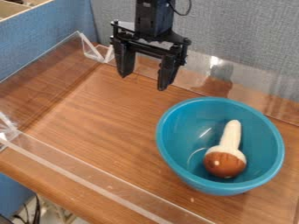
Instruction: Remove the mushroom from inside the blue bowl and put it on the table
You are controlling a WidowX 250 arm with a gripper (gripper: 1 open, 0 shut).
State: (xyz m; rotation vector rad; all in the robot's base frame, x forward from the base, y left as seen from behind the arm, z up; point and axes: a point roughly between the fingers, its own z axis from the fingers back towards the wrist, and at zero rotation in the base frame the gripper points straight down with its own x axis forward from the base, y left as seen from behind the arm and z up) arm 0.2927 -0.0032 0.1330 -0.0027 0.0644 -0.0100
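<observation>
1. Nearest the camera: low clear wall [82,179] along the table's front edge, running from lower left toward bottom centre.
2. Bowl [176,149], teal-blue, round, sits lower right on the table [93,105], close to the front wall.
3. Mushroom [226,152] lies on its side inside the bowl, reddish-brown cap toward the camera, cream stem pointing up and away toward the far rim.
4. Cap rests on the bowl's floor near the front inner wall; glossy highlight on it.
5. Gripper [145,75], black, hangs above the table at upper centre, pointing down.
6. Jaws spread wide, nothing between them.
7. Gripper is well apart from the bowl, back and left of it; no contact with mushroom or bowl.
8. Table is brown wood grain, bare at left and centre.
9. More clear walls along the left and far edges.
10. Blue panel [70,22] stands behind the left wall, upper left.
</observation>
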